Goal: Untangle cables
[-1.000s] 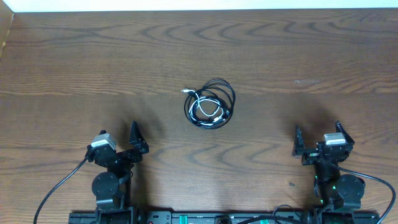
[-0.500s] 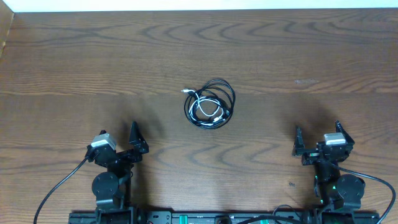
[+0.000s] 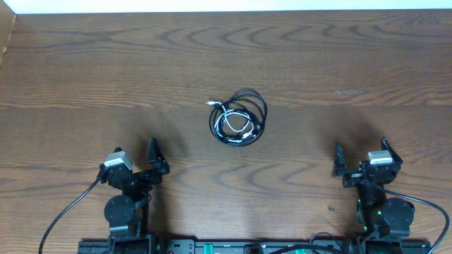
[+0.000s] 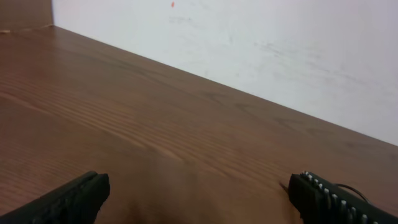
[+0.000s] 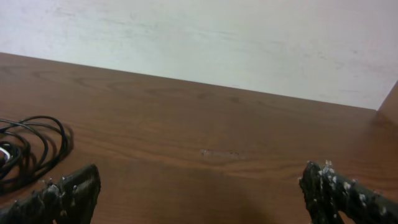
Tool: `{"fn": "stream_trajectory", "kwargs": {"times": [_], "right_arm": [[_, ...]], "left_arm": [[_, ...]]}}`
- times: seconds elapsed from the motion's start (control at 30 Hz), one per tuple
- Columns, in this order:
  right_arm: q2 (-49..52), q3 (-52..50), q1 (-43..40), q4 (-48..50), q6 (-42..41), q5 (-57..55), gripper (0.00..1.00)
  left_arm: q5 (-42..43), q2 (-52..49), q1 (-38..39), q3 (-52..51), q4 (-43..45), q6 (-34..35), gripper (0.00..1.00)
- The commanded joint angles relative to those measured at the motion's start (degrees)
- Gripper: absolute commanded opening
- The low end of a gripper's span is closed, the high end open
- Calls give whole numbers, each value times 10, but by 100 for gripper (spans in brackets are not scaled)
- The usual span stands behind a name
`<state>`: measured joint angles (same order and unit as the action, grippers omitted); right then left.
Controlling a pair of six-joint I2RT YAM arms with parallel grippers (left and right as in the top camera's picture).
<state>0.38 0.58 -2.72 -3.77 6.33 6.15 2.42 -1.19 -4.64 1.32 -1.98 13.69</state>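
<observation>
1. Wooden table (image 3: 106, 70) fills the view
2. Left gripper (image 4: 199, 182), near left: jaws wide, empty
3. Right gripper (image 5: 200, 171), near right: jaws wide, empty
4. Cables (image 3: 238, 118), black and white coiled together, centre, well apart from both grippers

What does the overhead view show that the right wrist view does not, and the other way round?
Only overhead: the left end effector, open. Only right wrist: the broad face of the white wall. Both: the thin black coiled cable, the white cable inside the coil, the brown wooden table and the right end effector, open.
</observation>
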Motion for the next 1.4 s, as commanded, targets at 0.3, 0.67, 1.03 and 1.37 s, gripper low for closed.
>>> {"fn": "stream_trajectory", "kwargs": {"times": [0.3, 0.67, 1.03, 1.37], "right_arm": [[0, -3, 1, -1, 0, -6, 99], [0, -3, 2, -1, 0, -6, 99], [0, -3, 1, -1, 0, -6, 99], [1, -3, 2, 3, -19, 43, 99]], "left_arm": [[32, -73, 2, 109, -53, -26, 98], [128, -349, 2, 369, -172, -66, 98], [154, -554, 2, 577, -306, -66, 98], [150, -559, 2, 577, -310, -66, 98]]}}
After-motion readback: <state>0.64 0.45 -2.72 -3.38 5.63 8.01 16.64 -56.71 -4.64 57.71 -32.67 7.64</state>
